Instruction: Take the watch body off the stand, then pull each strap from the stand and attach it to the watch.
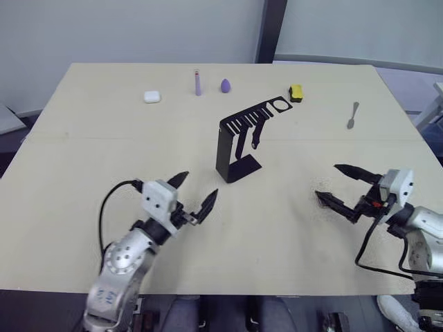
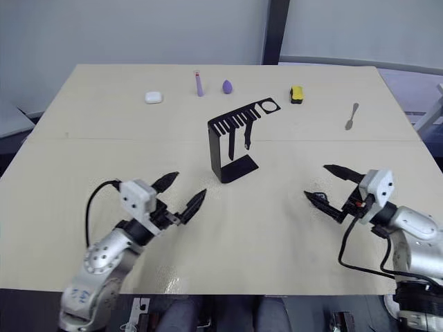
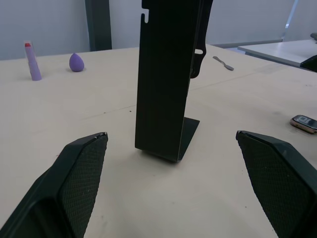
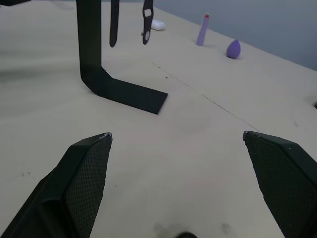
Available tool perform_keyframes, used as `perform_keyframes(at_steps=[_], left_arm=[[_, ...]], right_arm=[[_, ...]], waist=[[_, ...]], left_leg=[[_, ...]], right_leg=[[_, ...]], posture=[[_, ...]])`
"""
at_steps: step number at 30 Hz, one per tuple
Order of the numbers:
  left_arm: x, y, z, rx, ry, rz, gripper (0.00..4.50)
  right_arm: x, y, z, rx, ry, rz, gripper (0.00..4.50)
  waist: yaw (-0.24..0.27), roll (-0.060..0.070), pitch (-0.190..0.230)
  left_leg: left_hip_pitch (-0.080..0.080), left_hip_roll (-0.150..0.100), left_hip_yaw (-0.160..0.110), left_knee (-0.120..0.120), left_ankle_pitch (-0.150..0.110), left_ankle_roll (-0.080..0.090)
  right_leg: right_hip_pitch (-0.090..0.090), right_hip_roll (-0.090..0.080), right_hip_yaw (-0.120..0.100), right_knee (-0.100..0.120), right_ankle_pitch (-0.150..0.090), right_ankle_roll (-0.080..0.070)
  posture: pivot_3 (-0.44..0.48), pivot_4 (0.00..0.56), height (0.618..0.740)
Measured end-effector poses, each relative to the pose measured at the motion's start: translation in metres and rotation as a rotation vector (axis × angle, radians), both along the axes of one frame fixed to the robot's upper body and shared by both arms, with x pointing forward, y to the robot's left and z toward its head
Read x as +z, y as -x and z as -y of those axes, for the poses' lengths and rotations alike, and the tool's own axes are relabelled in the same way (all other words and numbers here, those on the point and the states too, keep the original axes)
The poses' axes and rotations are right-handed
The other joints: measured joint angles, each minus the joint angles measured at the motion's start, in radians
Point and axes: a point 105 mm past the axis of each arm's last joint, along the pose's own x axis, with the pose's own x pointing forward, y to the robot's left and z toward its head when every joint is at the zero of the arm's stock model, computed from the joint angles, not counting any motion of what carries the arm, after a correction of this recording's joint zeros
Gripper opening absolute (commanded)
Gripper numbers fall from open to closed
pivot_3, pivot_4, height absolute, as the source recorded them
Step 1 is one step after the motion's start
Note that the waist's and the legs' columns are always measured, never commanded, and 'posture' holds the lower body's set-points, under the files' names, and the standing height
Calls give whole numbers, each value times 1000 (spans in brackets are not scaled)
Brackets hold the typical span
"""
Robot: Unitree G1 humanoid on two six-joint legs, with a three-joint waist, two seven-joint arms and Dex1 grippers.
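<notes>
Stand (image 1: 232, 149) sat upright near centre of the beige surface (image 1: 291, 221), foot flat, wall vertical, slotted top arm reaching toward 2 o'clock w/ round hole at its far end. Two straps (image 4: 114, 22) hung from the arm's slots beside the wall, ends clear of the surface; one strap showed holes in the right wrist view.

Watch body (image 3: 303, 122) was off the stand, lying flat on the surface, seen at the edge of the left wrist view, well apart from the stand's foot. Partly hidden by R hand's near fingertip in head views.

L hand (image 1: 194, 196) was at approx 7 o'clock from the stand, low over the surface, fingers spread wide, released, nothing between them. Its wrist view looked straight at the stand's wall. R hand (image 1: 338, 185) was at approx 4 o'clock from the stand, also spread apart and released, fingertips pointing toward the stand.

Along the far edge, 11 to 2 o'clock: white earbud case (image 1: 152, 97), purple tube (image 1: 198, 82) w/ red tip, purple teardrop sponge (image 1: 225, 85), yellow-black block (image 1: 296, 92) just beside the stand arm's hole end, and a grey spoon-like tool (image 1: 353, 115) further out at 2 o'clock. All apart from both hands.
</notes>
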Motion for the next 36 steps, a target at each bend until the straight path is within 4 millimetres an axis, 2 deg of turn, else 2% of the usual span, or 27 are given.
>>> perform_keyframes(at_steps=[6,12,20,23,36], left_arm=[[-4,-28,37,-5,-19,-8,4500],[-1,-49,45,81,-28,2,4500],[-9,-62,35,201,-24,-32,4500],[-7,-69,30,233,-18,-31,4500],[-4,-79,36,229,-4,-28,4500]], right_arm=[[-7,0,-28,94,-11,-52,4480],[-2,2,-39,125,-5,-60,4480],[-2,8,-46,126,-18,-86,4480],[-2,10,-48,129,-16,-90,4480],[-6,10,-48,101,-31,-94,4480]], waist=[[7,0,0],[5,0,0],[6,0,0],[6,0,0],[6,0,0]], left_leg=[[-2,0,0,2,0,2],[-2,0,0,3,-1,2],[-3,0,0,4,-1,3],[-4,0,-1,5,-1,3],[-6,0,-1,7,-2,4]], right_leg=[[0,-1,-1,0,0,0],[-1,-1,-3,0,0,0],[-1,-1,-3,0,0,0],[-1,-1,-4,0,0,0],[-1,-2,-5,0,1,1]], posture=[[0,150,740],[0,150,740],[0,150,740],[0,150,740],[0,150,740]])
